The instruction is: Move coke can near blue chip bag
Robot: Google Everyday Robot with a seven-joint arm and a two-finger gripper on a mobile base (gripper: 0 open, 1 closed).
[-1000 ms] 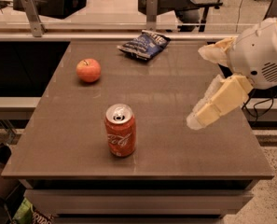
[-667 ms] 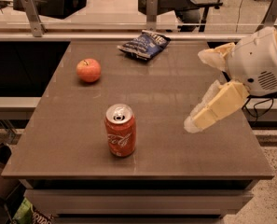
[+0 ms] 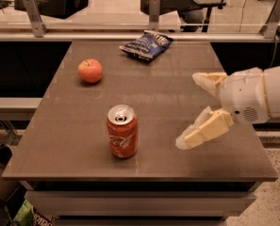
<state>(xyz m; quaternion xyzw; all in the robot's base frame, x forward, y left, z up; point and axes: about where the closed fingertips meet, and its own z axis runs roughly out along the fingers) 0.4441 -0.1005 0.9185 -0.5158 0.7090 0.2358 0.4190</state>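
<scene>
The coke can [image 3: 122, 131] stands upright near the front of the table, red with white script and a silver top. The blue chip bag [image 3: 146, 44] lies flat at the table's far edge, right of centre. My gripper [image 3: 189, 109] is open and empty, coming in from the right at about can height. One cream finger [image 3: 203, 130] points down toward the can, the other [image 3: 208, 81] sits farther back. The gripper is to the right of the can and apart from it.
A round orange-red apple [image 3: 90, 70] sits on the left half of the brown table [image 3: 168, 93]. A metal rail [image 3: 151, 13] with posts runs behind the far edge. The table's front edge is just below the can.
My gripper has moved left and a little lower, closer to the can. The can, bag and apple have not moved.
</scene>
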